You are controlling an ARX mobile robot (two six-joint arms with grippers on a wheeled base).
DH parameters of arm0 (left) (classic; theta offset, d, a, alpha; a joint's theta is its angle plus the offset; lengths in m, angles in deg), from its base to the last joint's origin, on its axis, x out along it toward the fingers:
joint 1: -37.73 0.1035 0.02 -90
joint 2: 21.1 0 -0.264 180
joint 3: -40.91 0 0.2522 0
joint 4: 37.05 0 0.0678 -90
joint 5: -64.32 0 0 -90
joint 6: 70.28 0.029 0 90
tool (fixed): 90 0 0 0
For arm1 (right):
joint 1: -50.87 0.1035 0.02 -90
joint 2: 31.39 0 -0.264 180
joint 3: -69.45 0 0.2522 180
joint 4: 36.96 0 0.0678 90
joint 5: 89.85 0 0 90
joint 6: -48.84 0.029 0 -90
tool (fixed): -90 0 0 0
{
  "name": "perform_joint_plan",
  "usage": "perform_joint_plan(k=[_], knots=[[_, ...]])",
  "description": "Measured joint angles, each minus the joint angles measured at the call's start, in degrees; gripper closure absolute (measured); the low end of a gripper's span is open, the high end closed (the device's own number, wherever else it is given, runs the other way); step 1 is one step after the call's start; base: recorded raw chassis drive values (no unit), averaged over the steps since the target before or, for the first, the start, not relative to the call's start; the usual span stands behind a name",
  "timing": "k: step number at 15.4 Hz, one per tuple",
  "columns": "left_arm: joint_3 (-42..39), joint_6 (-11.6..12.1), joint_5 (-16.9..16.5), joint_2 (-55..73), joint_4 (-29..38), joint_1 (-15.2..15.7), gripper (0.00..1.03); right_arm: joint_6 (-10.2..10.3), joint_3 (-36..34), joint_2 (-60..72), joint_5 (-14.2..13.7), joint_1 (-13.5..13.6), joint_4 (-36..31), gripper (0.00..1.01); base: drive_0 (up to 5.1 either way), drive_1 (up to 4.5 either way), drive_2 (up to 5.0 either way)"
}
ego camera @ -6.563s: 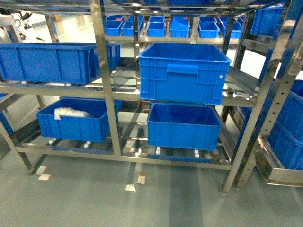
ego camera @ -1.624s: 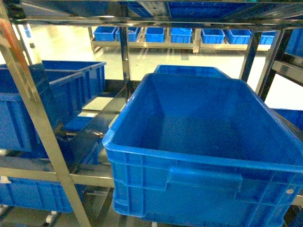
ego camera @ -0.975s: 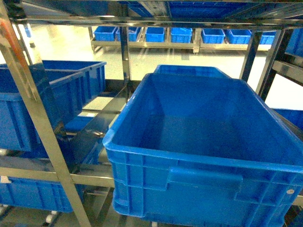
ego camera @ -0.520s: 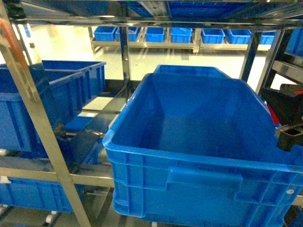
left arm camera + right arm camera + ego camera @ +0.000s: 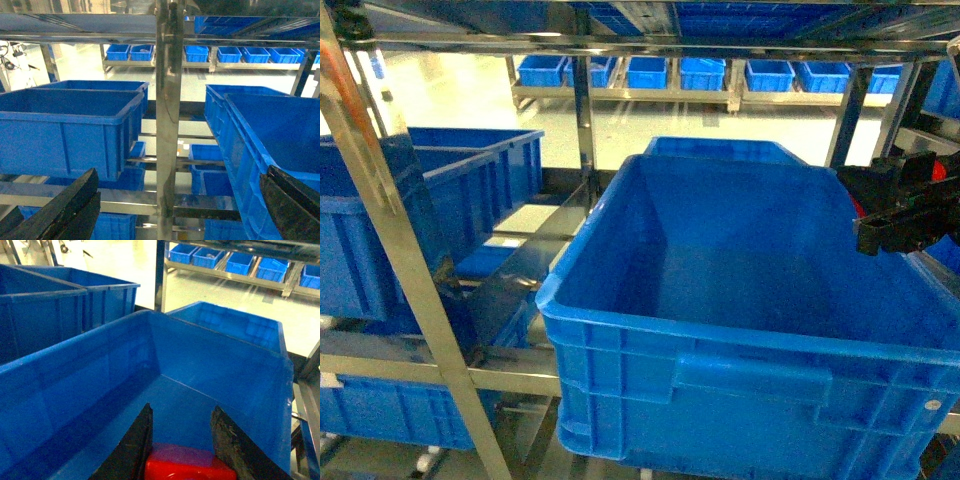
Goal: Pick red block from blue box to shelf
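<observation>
Head view: the shelf (image 5: 582,110) of shiny steel uprights and rails carries bright blue crates. The big crate (image 5: 750,330) fills the middle, sitting on the shelf's middle tier, and another crate (image 5: 430,215) stands on the same tier toward its left end. The right hand (image 5: 880,215) reaches in from the right edge, hovering just above the big crate's right rim; a sliver of red shows between its black fingers.

Left wrist view: the left hand (image 5: 180,210) is spread wide, one dark finger (image 5: 60,210) at the lower left and the other at the lower right, nothing between them. It faces a steel upright of the shelf (image 5: 169,125), with crates on either side.

Right wrist view: the right hand (image 5: 182,440) pinches the red block (image 5: 190,465) between its two black fingers, held over the near end of the big crate (image 5: 100,390), above its floor
</observation>
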Motion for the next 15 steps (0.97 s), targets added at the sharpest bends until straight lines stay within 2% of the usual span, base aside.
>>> perform_joint_plan(k=[4,6,9,12,15], knots=[[0.0,0.0,0.0,0.0,0.02,0.0,0.05,-0.7,0.42,1.03,1.81,0.94,0.85,0.71,0.0,0.0,0.0],[0.0,0.0,0.0,0.0,0.02,0.0,0.05,-0.79,-0.26,0.76,1.79,1.97,-0.42,0.43,0.0,0.0,0.0],[0.0,0.0,0.0,0.0,0.02,0.0,0.05,-0.76,-0.77,0.76,1.77,1.95,-1.22,0.04,0.0,0.0,0.0],[0.0,0.0,0.0,0.0,0.02,0.0,0.05,0.11,-3.52,-0.92,1.81,1.88,-1.88,0.03,0.0,0.0,0.0],[0.0,0.0,0.0,0.0,0.02,0.0,0.05,0.98,-11.47,-10.84,2.62,0.98,-3.58,0.03,0.0,0.0,0.0]])
